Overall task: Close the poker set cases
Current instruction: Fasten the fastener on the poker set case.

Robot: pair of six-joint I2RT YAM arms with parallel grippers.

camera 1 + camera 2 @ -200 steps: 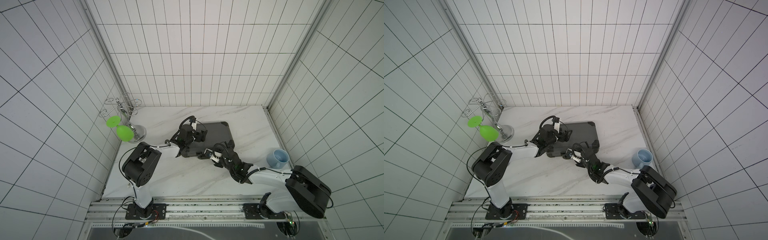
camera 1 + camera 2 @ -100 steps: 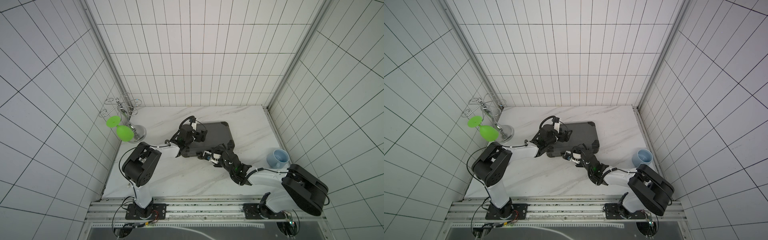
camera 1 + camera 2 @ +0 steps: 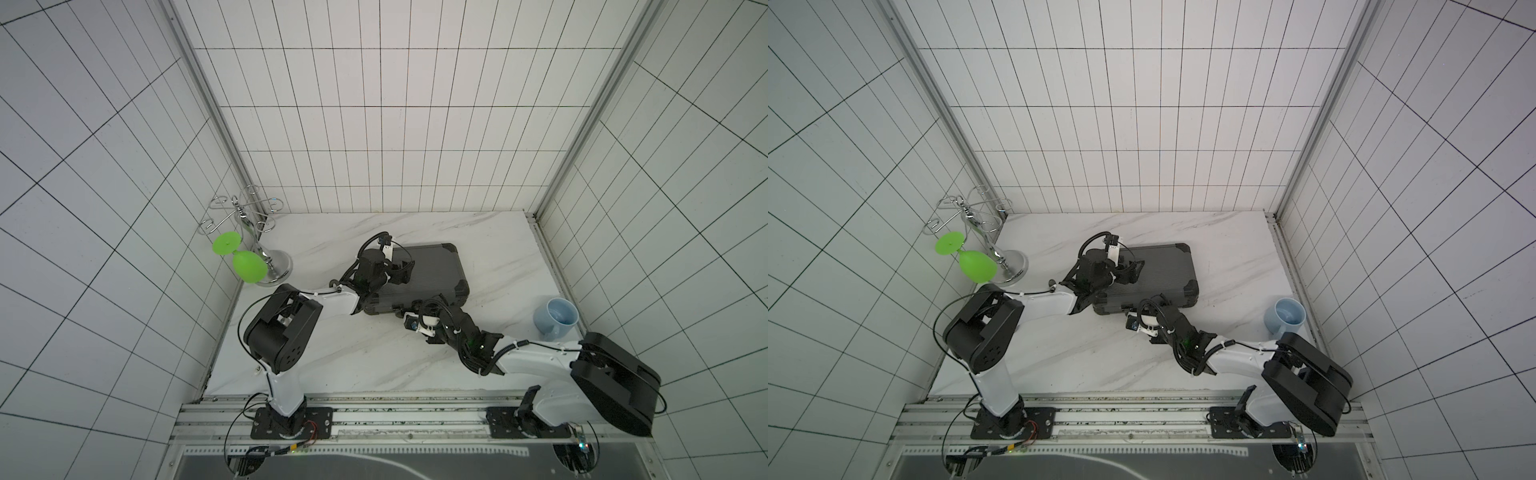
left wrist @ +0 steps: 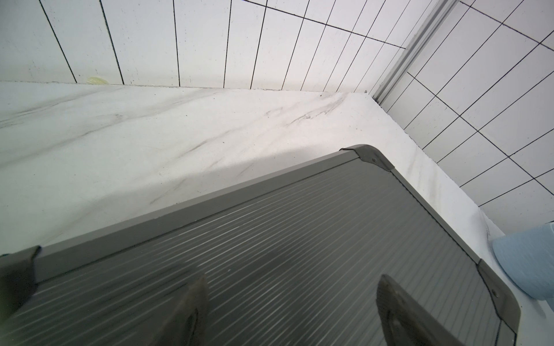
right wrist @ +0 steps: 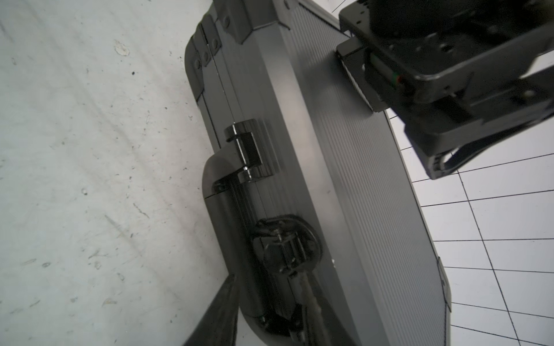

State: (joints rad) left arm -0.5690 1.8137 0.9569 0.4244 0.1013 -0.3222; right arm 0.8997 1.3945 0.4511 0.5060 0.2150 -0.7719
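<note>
A wire rack [image 3: 249,232] with a green glass [image 3: 248,268] stood well to the left of the case [image 3: 434,270], against the wall. The case lay flat near the middle of the bench [image 3: 332,357], lid down, ribbed top facing up. In the right wrist view only a thin seam showed between lid and base.

The left fingers [image 4: 192,311] were over the left part of the case's lid. They stood apart with bare ribbed lid between them, gripping nothing. Whether their tips pressed on the lid could not be told.

The right fingers [image 5: 218,308] were low at the case's front edge, at the handle [image 5: 221,227]. One finger was on the bench side of the handle and one on the case side, so the handle's end sat between them. Whether they clamped it could not be told. A glossy black latch [image 5: 245,149] sat on the front wall just beyond the handle.

A blue mug [image 3: 559,322] stood well to the right of the case, near the side wall.
</note>
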